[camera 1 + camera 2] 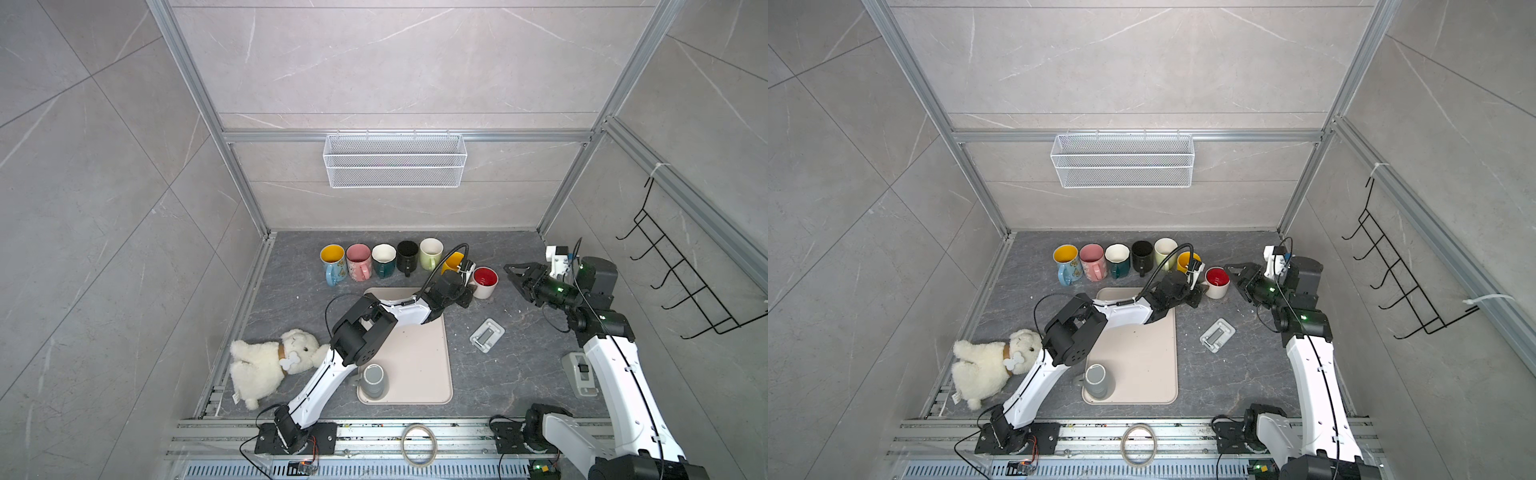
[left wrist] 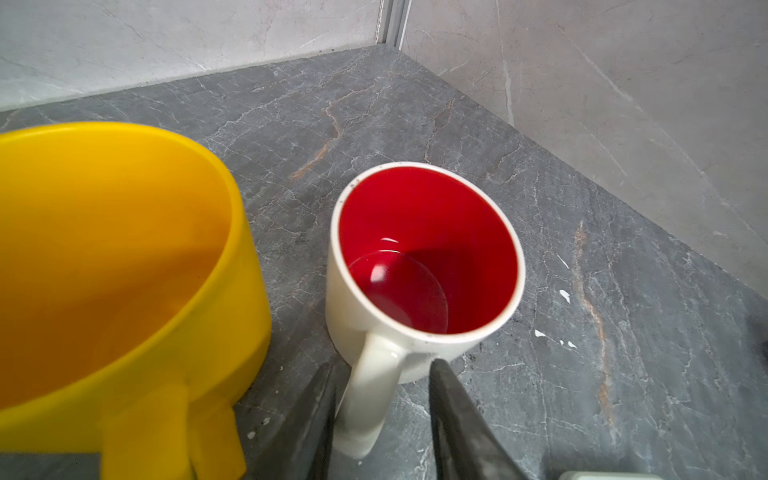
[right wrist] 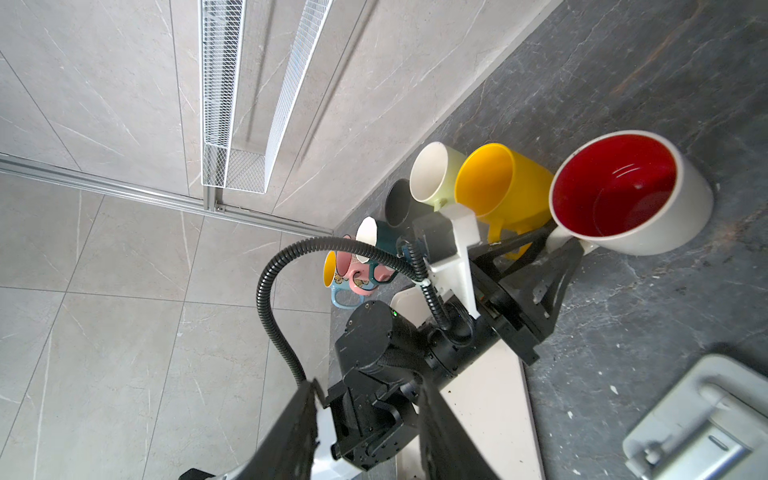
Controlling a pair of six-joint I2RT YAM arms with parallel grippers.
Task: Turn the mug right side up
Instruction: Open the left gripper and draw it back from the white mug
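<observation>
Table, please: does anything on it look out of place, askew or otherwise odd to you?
Yes. The grey mug on the tray appears to stand mouth down, while the back-row mugs stand upright. The plush dog lies on its side at the table's left edge. White chips dot the table near the red mug.

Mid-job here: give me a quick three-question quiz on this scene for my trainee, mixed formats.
1. True or false: the red mug stands upright.
2. Which mug is upside down? A) the gray mug on the tray; B) the yellow mug; C) the black mug.
3. Fill in: the left gripper has its jaws open on either side of the red mug's ____.
Key: 1 true; 2 A; 3 handle.
</observation>
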